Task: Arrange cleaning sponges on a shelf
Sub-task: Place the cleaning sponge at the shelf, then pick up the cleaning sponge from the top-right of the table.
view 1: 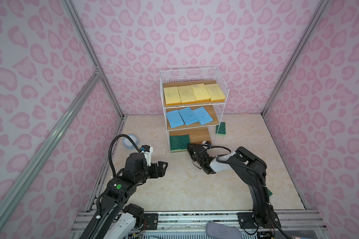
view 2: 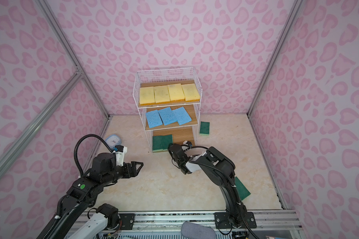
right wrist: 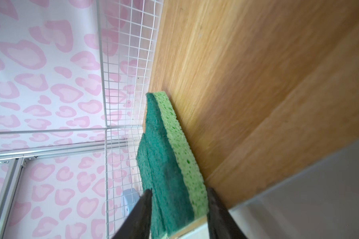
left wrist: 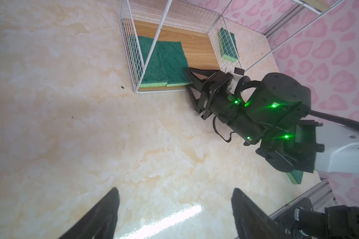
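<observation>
The shelf [view 1: 187, 75] stands at the back, a white wire rack with wooden boards. Several yellow sponges [view 1: 194, 93] fill its top board and three blue ones [view 1: 188, 115] lie on the middle board. Two dark green sponges [view 1: 179, 141] lie side by side on the bottom board. My right gripper [view 1: 189, 147] reaches the front corner of the inner green sponge [right wrist: 168, 165]. Its jaws stand open, one on each side of that corner. My left gripper [view 1: 164, 166] hovers wide open over bare floor with nothing between its fingers [left wrist: 110, 207].
A green sponge [view 2: 204, 128] lies on the floor right of the shelf. Another green sponge [view 2: 241, 189] lies partly behind my right arm's base. A light-blue clock [view 2: 113, 141] sits near the left wall. Patterned pink walls close in three sides.
</observation>
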Controlling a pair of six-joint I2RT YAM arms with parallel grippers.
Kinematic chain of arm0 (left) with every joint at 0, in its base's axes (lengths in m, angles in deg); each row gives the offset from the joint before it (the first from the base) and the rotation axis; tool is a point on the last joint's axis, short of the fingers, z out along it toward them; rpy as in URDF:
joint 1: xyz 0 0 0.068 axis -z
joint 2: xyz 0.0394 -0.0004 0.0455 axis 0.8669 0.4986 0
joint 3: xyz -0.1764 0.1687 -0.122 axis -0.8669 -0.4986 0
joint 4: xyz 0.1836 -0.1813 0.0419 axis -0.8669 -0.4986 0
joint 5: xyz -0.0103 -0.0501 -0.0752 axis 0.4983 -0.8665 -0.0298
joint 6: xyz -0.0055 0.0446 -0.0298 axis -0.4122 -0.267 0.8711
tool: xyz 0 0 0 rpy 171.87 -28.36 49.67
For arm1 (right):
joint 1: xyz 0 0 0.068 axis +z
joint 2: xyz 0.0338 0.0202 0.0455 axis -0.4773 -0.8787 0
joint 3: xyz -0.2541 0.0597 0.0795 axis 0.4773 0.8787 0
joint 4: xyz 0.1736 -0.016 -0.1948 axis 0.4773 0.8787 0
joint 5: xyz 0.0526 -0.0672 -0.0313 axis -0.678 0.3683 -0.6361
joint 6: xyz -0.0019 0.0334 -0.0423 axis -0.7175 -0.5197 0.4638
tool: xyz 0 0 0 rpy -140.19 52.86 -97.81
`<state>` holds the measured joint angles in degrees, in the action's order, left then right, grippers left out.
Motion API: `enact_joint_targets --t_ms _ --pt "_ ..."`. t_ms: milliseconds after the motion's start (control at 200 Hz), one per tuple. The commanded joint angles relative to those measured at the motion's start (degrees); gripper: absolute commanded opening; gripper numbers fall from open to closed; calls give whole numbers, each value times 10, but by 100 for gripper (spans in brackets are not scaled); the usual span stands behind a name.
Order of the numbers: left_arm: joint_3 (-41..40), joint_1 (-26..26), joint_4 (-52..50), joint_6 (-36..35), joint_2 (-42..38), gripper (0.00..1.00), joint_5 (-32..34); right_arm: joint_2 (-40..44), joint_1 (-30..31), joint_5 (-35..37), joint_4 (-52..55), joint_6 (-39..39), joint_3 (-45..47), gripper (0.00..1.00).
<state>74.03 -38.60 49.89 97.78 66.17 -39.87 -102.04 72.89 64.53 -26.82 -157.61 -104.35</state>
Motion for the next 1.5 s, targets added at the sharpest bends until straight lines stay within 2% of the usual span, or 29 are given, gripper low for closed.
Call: enact_joint_targets --t_ms 0,170,400,530,680,860,955,1050,1070,1075,1150,1280,1495 --pt "-3 0 11 -4 0 86 3 24 -4 -15 12 34 12 56" --pt "-3 0 10 -4 0 86 7 79 -13 -60 65 87 23 70" --pt "-1 0 6 -4 8 86 18 161 -26 -122 171 157 33 75" --pt "1 -1 3 -4 12 86 25 219 -40 -159 219 189 62 64" --pt "2 -1 4 -4 21 86 31 305 -97 -219 200 201 163 53" --pt "-1 0 17 13 53 86 46 418 -177 -245 322 267 210 52" --pt "-5 -1 33 25 79 86 47 446 -234 -284 330 280 227 53" --pt "-7 0 56 36 108 87 49 440 -298 -320 342 291 223 54" --pt "-6 0 62 38 113 99 49 434 -312 -329 342 293 222 54" --pt "-6 0 63 39 115 99 49 433 -316 -331 342 293 221 55" --pt "0 0 79 48 138 98 52 403 -359 -360 335 301 208 56" --pt "23 0 96 48 174 98 57 345 -404 -367 312 297 175 59" --pt "61 0 85 31 212 98 70 200 -431 -372 335 316 39 60"
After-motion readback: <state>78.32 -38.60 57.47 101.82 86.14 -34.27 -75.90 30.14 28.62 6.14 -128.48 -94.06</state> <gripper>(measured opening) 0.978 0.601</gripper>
